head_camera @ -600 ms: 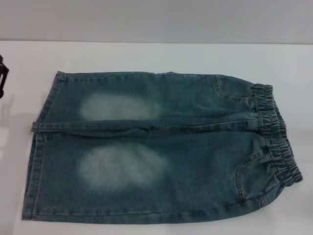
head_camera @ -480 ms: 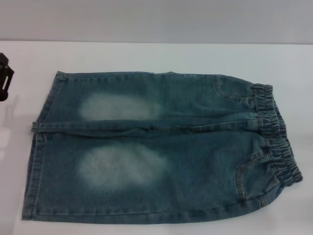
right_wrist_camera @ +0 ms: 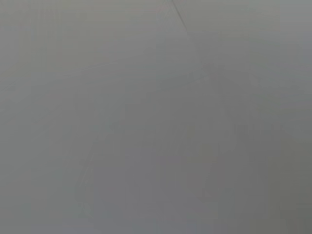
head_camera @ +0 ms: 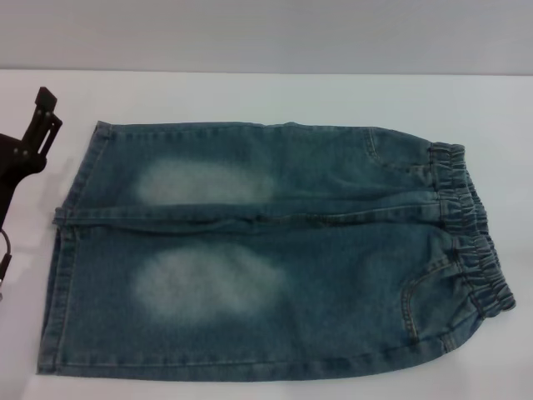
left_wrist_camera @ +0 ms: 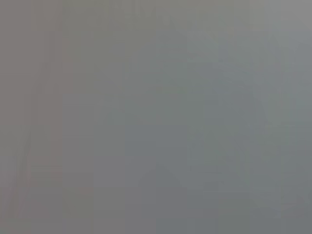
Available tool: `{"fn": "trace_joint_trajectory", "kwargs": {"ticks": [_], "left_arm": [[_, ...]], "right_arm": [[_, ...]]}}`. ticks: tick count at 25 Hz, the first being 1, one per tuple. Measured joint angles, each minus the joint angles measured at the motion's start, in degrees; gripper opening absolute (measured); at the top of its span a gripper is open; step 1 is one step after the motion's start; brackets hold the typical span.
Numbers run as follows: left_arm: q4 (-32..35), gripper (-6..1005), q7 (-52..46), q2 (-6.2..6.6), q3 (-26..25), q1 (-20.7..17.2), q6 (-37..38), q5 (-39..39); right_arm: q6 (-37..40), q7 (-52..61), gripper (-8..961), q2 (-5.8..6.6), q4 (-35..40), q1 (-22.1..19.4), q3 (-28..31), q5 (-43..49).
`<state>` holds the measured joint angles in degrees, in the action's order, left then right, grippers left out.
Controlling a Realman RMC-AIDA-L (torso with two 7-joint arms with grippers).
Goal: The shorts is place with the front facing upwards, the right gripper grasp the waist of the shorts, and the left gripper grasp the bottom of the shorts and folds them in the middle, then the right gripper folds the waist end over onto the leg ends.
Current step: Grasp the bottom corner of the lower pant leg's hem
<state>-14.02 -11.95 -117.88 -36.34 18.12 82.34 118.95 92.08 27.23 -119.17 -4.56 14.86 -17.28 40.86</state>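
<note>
While half a second ago only a sliver of my left tool (head_camera: 33,137) showed, it's now reaching in beside the leg hems of the denim shorts (head_camera: 266,250), lying flat on the white counter (head_camera: 250,96). Can't tell if it's apart. Right tool's nowhere visible, so no grasp yet.

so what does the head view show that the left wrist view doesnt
Only the head view shows the shorts flat on the white table, waist to the robot's right, and the left claw at the table's left edge, beside the leg ends and not touching them. Only the left wrist view: nothing, just blank grey. Shared: neither shows the right claw.
</note>
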Motion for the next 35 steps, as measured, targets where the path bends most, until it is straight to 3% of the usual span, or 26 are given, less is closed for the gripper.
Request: {"fn": "trace_joint_trajectory", "kwargs": {"ticks": [3, 5, 6, 8, 9, 10, 13, 14, 15, 17, 18, 19, 23, 27, 32, 35], "left_arm": [[3.06, 826, -15.73, 3.01, 0.16, 0.91, 5.06, 5.65], [3.73, 826, -18.45, 3.71, 0.17, 1.09, 5.76, 6.53], [6.76, 826, -28.21, 6.13, 0.18, 2.16, 8.13, 9.89], [9.86, 826, -35.23, 7.6, 0.22, 3.31, 10.08, 13.13], [9.86, 826, -35.23, 7.6, 0.22, 3.31, 10.08, 13.13], [14.49, 826, -43.6, 9.14, 0.81, 5.15, 13.44, 17.35], [19.73, 826, -52.33, 10.92, 5.24, 7.81, 16.74, 20.12], [19.73, 826, -52.33, 10.92, 5.24, 7.81, 16.74, 20.12], [24.31, 826, -60.87, 12.7, 14.02, 10.63, 18.75, 20.82], [26.16, 826, -65.8, 13.46, 19.99, 12.28, 19.44, 20.89], [29.41, 826, -73.34, 14.17, 28.34, 14.88, 20.59, 20.79], [29.41, 826, -73.34, 14.17, 28.34, 14.88, 20.59, 20.79], [38.95, 826, -87.48, 13.79, 40.25, 18.36, 22.77, 20.55], [46.09, 827, -99.12, 13.59, 48.13, 19.19, 24.12, 20.49], [47.35, 827, -103.99, 14.35, 51.56, 19.03, 24.63, 20.44], [47.43, 827, -111.38, 15.71, 54.73, 18.16, 26.16, 20.59]], "right_arm": [[-0.32, 0.76, 699, 0.01, -0.01, 0.01, 0.53, 0.0], [-0.39, 0.99, 699, 0.02, 0.0, 0.06, 0.65, 0.0], [-0.51, 1.16, 699, 0.04, 0.08, 0.17, 0.73, 0.0], [-1.1, 1.28, 699, 0.08, 0.39, 0.61, 0.78, 0.0], [-1.47, 1.29, 699, 0.1, 0.45, 0.82, 0.77, 0.0], [-1.47, 1.29, 699, 0.1, 0.45, 0.82, 0.77, 0.0], [-2.97, 1.3, 699, 0.18, 0.62, 1.49, 0.82, 0.0], [-3.7, 1.3, 699, 0.2, 0.79, 1.72, 0.84, 0.0], [-4.67, 1.31, 699, 0.22, 1.03, 2.01, 0.85, 0.01], [-6.63, 1.32, 699, 0.29, 1.4, 2.54, 0.86, 0.0], [-7.88, 1.32, 699, 0.32, 1.71, 2.9, 0.87, 0.0], [-9.5, 1.32, 699, 0.33, 2.11, 3.3, 0.85, 0.01], [-15.4, 1.33, 699, 0.35, 3.72, 4.86, 0.85, 0.01], [-19.35, 1.33, 699, 0.39, 4.79, 5.82, 0.9, 0.01], [-21.08, 1.33, 699, 0.43, 5.92, 5.97, 0.94, 0.0], [-21.26, 1.33, 699, 0.46, 6.34, 5.98, 0.94, 0.03]]}}
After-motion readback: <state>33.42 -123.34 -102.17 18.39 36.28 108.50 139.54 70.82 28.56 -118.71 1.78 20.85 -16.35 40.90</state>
